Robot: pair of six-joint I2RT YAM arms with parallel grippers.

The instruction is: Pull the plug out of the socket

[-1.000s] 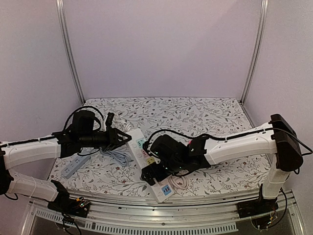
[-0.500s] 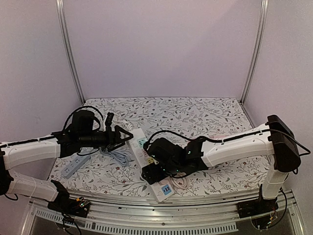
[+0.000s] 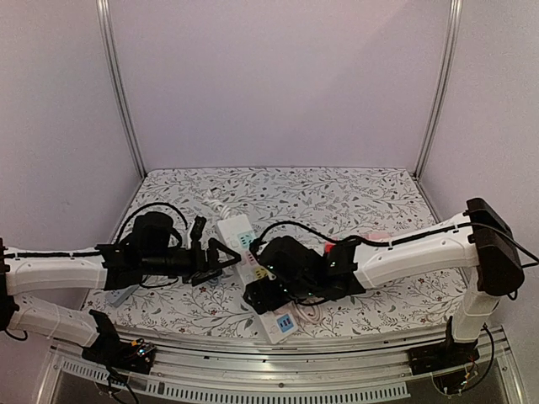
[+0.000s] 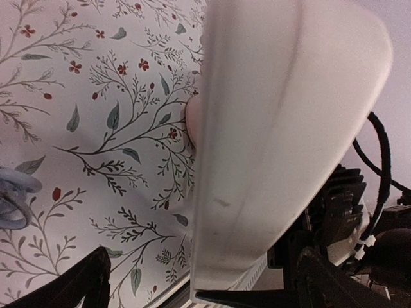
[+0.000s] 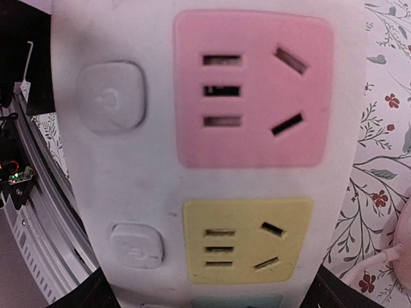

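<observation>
The white power strip lies slanted on the flowered cloth. Its pink socket and yellow socket have nothing in them. The plug itself is hidden; only a loop of grey-blue cable shows at the left edge of the left wrist view. My left gripper is open beside the strip's far half, and the strip's white side rises between its dark fingers. My right gripper straddles the strip's near half, its fingers against both long edges.
A small grey power strip lies at the left under my left arm. The white strip's cord runs toward the back. A pale cable lies right of the strip. The metal front rail borders the table.
My left gripper has opened wide and moved forward and right, up to the strip. The right gripper's fingers have narrowed onto the strip, whose far end has shifted slightly.
</observation>
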